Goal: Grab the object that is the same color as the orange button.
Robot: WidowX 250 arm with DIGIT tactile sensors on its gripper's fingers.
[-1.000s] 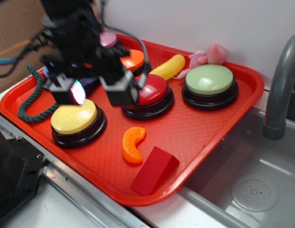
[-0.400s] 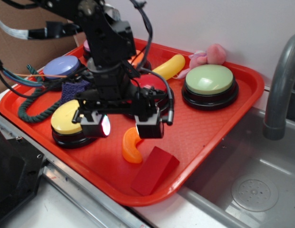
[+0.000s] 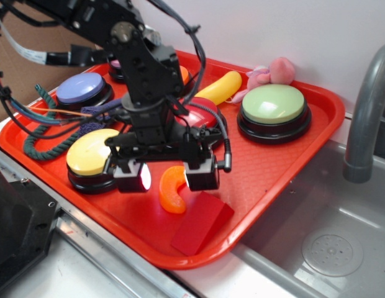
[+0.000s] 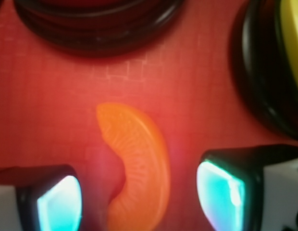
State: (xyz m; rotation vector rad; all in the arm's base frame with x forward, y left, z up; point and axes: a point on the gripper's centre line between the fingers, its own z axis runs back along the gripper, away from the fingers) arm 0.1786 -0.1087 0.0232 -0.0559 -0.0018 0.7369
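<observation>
- The yellow button point(image 3: 93, 153) sits at the tray's left front; the left finger pad point(image 3: 133, 177) hangs just beside its base, so a sideways drift could nudge the button.
- The end effector point(image 3: 167, 176) stands spread apart, holding nothing, straddling the orange crescent point(image 3: 172, 189).
- In the wrist view the crescent point(image 4: 137, 166) lies between the pads, nearer the left one; closing off-centre could roll or squirt the glossy, curved piece out.
- The red wedge block point(image 3: 202, 221) lies just beside the crescent; the right pad could snag it while descending.
- The orange button point(image 3: 183, 73) is mostly hidden behind the arm, at the back of the red tray point(image 3: 285, 161).
</observation>
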